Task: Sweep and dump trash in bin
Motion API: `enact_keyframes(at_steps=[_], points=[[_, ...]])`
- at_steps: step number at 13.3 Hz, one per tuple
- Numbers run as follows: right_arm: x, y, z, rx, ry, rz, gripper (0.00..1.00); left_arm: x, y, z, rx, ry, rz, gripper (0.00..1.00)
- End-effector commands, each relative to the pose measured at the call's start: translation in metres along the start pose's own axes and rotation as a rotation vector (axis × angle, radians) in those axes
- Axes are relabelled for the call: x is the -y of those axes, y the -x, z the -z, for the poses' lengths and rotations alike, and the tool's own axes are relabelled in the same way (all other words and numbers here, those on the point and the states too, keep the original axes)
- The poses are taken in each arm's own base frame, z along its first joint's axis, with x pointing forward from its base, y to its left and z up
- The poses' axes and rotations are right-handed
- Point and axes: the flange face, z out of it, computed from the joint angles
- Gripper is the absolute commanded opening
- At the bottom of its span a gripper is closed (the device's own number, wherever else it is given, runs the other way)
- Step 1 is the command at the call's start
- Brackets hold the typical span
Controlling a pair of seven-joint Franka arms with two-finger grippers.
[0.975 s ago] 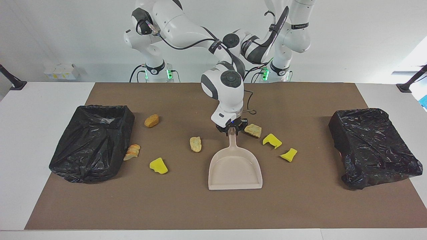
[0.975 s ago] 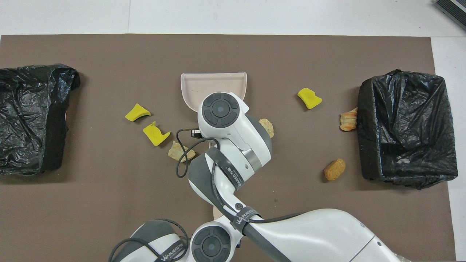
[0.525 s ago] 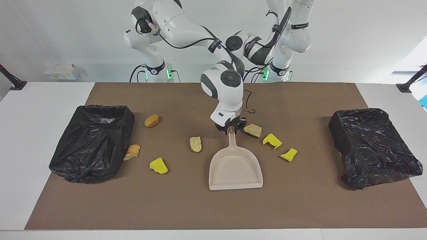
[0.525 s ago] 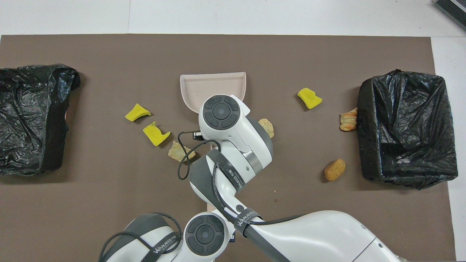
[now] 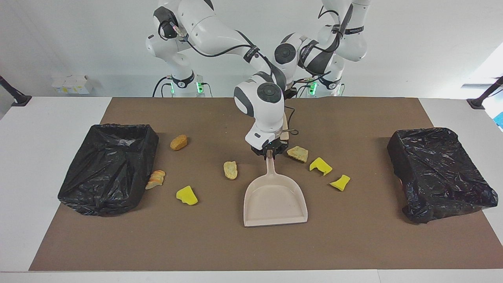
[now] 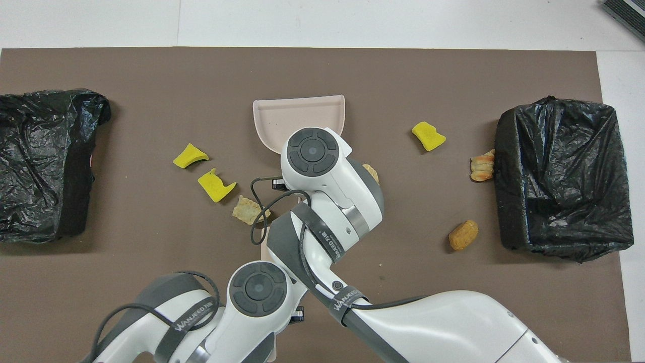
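1. Facing view: right gripper clamped on handle end of beige dustpan, mid-mat
2. Trash, 7 pcs, on mat round dustpan: tan lump + two yellow wedges toward left arm's end; tan lump, yellow wedge, orange lump, bread slices toward right arm's end
3. Bread slices touching black-bagged bin; second bin well apart from dustpan
4. Left gripper hidden by right arm, nearer robots than dustpan; jaws: can't tell

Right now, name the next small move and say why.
Probably swing the dustpan mouth toward the tan lump beside it: the right gripper grips its handle, the pan is empty, its mouth faces away from the robots. Left gripper is hidden.
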Motion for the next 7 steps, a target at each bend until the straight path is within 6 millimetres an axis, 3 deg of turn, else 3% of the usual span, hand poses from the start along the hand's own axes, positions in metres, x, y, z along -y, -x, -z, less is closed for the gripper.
enact_keyframes(at_steps=[1, 4, 7], points=[[-0.005, 0.001, 0.035, -0.048, -0.024, -0.010, 0.00, 0.037, -0.024, 0.038, 0.008, 0.011, -0.006, 0.00], [-0.027, -0.004, 0.082, -0.058, -0.059, 0.013, 0.00, 0.092, -0.056, 0.061, -0.008, -0.002, -0.027, 0.00], [-0.071, -0.006, 0.108, 0.021, -0.009, 0.251, 0.00, 0.165, -0.097, 0.070, -0.036, -0.017, -0.106, 0.00]])
